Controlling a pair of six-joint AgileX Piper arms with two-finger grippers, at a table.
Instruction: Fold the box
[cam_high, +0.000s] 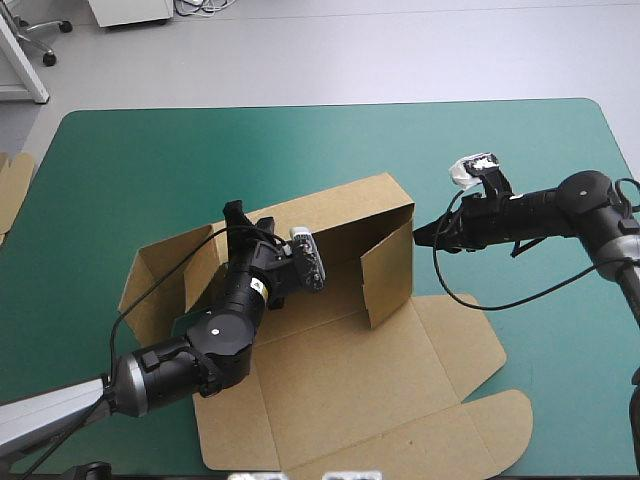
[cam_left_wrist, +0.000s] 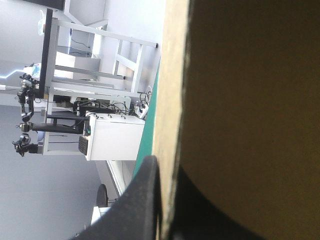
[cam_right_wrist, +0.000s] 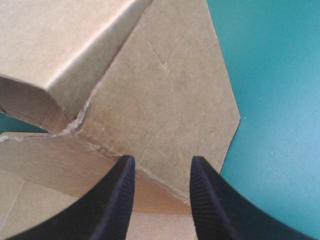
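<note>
— At the table's middle, what do you have?
— The box (cam_high: 340, 370), brown and half raised. I take the far edge as 12 o'clock. The back wall (cam_high: 340, 215) stands upright along the 12 o'clock side. A short end flap (cam_high: 388, 275) stands turned inward at the 3 o'clock end, and more flaps (cam_high: 160, 280) lean up at the 9 o'clock end. The floor and the lid panel (cam_high: 400, 410) lie flat and run to the table's 6 o'clock edge.
— What is inside those walls?
— My left arm, which lies over the floor from 7 o'clock. My left gripper (cam_high: 238, 212) sits at the top of the back wall, toward its 9 o'clock end.
— How are its fingers?
— They are pinching the wall's top edge. In my left wrist view the board runs up between them. One finger (cam_left_wrist: 142, 200) is pressed to the outer face, and the other is a dark shape on the inner face.
— And the right?
— My right gripper (cam_right_wrist: 162, 161) is at 3 o'clock of the box, just beside the end of the back wall. Its fingers (cam_right_wrist: 120, 195) are spread apart. Before them stands the end flap (cam_right_wrist: 185, 115) with a slanted corner, and the raised corner is just ahead.
— What does it all rest on?
— The teal-green cover (cam_high: 150, 150). At its 9 o'clock edge a bit of more board (cam_high: 12, 190) shows.
</note>
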